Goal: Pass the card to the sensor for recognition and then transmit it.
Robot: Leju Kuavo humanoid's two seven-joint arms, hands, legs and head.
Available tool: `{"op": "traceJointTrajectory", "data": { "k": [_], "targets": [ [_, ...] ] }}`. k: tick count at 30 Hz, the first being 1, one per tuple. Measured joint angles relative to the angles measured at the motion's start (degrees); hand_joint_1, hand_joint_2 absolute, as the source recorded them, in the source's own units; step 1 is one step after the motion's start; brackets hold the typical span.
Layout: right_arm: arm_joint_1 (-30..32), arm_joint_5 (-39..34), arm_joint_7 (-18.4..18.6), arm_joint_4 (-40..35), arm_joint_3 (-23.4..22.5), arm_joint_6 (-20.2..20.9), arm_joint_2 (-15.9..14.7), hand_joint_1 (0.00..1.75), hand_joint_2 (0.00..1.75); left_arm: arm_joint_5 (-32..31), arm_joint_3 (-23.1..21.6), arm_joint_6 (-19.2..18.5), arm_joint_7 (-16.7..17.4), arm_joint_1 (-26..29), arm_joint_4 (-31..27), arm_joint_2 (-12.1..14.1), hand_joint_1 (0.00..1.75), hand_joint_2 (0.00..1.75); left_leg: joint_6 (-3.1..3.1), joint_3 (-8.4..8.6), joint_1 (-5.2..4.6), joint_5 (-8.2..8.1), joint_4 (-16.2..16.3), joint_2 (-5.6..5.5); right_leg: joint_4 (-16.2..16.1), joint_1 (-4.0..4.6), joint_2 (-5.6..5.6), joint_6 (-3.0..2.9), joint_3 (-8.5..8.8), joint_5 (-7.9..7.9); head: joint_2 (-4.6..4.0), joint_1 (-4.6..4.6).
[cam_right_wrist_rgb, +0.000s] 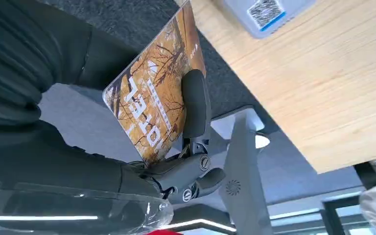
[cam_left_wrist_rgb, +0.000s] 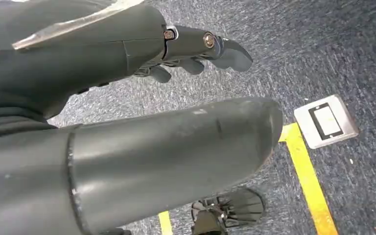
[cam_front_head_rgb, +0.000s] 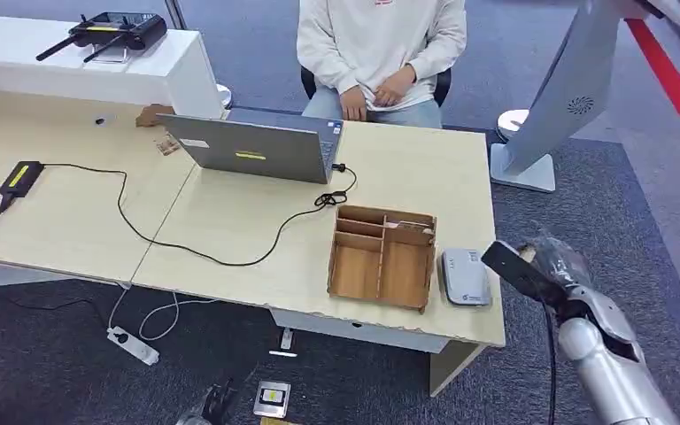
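Orange-printed card (cam_right_wrist_rgb: 152,105) is sitting pinched in the right robot hand (cam_front_head_rgb: 544,266), off the worktop's (cam_front_head_rgb: 230,221) right edge, just beside the grey sensor (cam_front_head_rgb: 466,277). Left robot hand (cam_left_wrist_rgb: 196,49) is hanging empty over the carpet, fingers loosely apart. Risk, as I judge it: the thin pinch slipping, or the card passing too high to register.

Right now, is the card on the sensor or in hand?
In hand: the right hand grips the card beside the table edge, short of the grey sensor.
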Motion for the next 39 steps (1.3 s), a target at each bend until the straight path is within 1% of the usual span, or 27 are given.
{"op": "traceJointTrajectory", "data": {
  "k": [3,5,15,26,38,39],
  "targets": [
    [0.1,0.4,0.2,-1.5,0.1,2.2,0.5,1.75,1.75,-0.3,0.0,0.0,0.2,-0.2,0.0,0.0,0.0,0.0,0.0,0.0,0.0,0.0,0.0,0.0,0.0,0.0,0.0,0.0,0.01,0.0,0.0,0.0],
    [0.3,0.9,0.3,-1.9,0.2,3.0,1.0,1.75,1.75,-0.5,0.0,-0.1,0.5,-0.4,0.0,-0.1,0.0,0.0,0.0,0.0,0.0,0.0,0.0,0.0,0.0,0.0,0.0,0.0,0.01,0.0,0.0,-0.02],
    [0.7,1.6,0.2,-2.4,0.8,3.4,3.2,1.75,1.75,-1.8,0.0,-0.7,1.7,-0.9,0.0,-0.2,0.0,0.0,0.0,0.0,0.0,0.0,0.0,0.0,0.0,0.0,0.0,0.0,0.0,0.0,0.0,0.0],
    [0.7,1.6,0.2,-2.4,1.0,3.4,4.0,1.75,1.75,-1.8,0.0,-0.7,1.7,-1.0,0.0,-0.3,0.0,0.0,0.0,0.0,0.0,0.0,0.0,0.0,0.0,0.0,0.0,0.0,0.01,0.0,0.0,0.0],
    [0.3,2.3,-0.4,-1.6,1.9,6.8,5.0,1.75,1.75,-1.2,0.1,-1.3,1.9,-1.0,0.0,-0.3,0.0,0.0,0.0,-0.02,0.0,0.0,0.0,0.0,0.0,0.01,0.0,0.0,0.01,0.0,0.0,0.0],
    [0.1,2.4,-0.4,-1.4,2.0,7.1,5.2,1.75,1.75,-1.4,0.1,-2.0,2.1,-1.0,0.0,-0.3,0.0,0.0,0.0,-0.02,0.0,0.0,0.0,0.0,0.0,0.01,0.0,0.0,0.01,0.0,0.0,-0.02]
  ]
}}
